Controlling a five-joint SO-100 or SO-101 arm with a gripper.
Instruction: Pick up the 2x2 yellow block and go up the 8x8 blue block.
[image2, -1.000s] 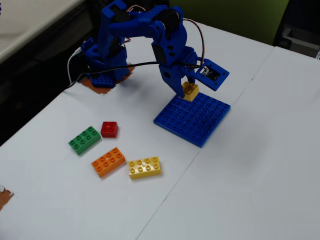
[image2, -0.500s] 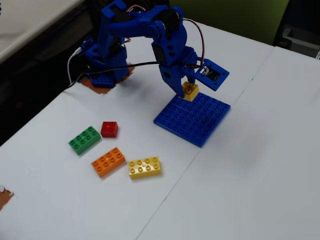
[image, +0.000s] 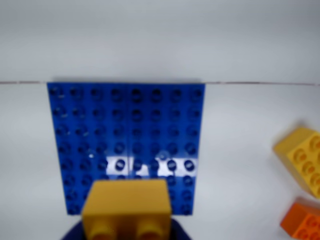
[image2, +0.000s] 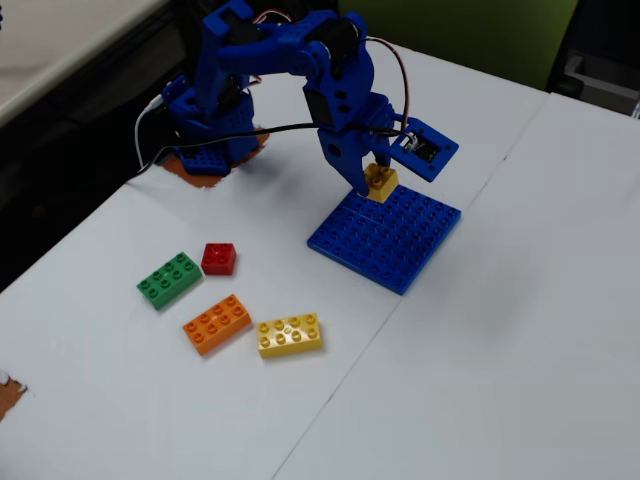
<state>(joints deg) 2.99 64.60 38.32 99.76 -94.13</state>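
While the blue robot arm (image2: 300, 70) reaches down from the upper left of the fixed view, its tool (image2: 378, 176) is clamped on the 2x2 yellow block (image2: 380, 183), holding it at the far edge of the 8x8 blue block (image2: 395, 240), near the frame's centre. Whether the two are touching cannot be told. In the wrist view the 2x2 yellow block (image: 127, 210) fills the bottom centre, with the 8x8 blue block (image: 125, 130) spread flat above it on the white table (image: 250, 50). At lower left of the fixed view lie a green brick (image2: 169, 280), a red brick (image2: 218, 258), an orange brick (image2: 216, 323) and a longer yellow brick (image2: 289, 335).
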